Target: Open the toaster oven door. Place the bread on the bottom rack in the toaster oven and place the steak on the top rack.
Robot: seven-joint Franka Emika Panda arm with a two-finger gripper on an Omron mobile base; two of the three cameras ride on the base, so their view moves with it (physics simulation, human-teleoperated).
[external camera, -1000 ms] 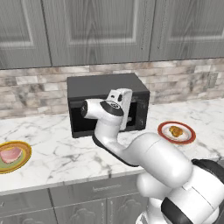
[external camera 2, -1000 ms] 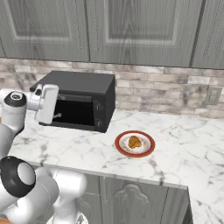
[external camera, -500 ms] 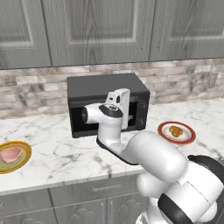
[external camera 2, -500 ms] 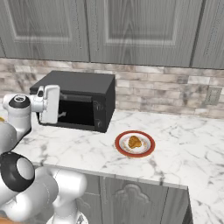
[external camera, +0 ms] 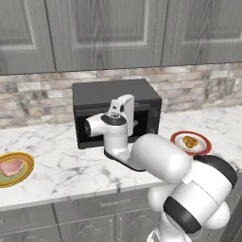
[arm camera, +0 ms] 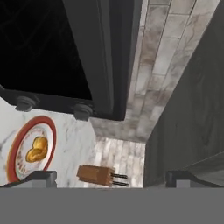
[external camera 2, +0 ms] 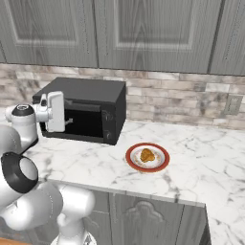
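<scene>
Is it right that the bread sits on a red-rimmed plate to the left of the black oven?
Not quite. The red-rimmed plate with the bread sits to the right of the toaster oven, as the right base view shows.

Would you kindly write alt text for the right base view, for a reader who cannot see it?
The white arm's hand is raised before the black toaster oven on a marble counter. To the oven's right, a red-rimmed plate holds the bread; grey cabinets hang above.

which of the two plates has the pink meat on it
The yellow-green plate at the counter's far left end, left of the toaster oven, carries the pink steak. The red-rimmed plate right of the oven holds the tan-orange bread.
</scene>
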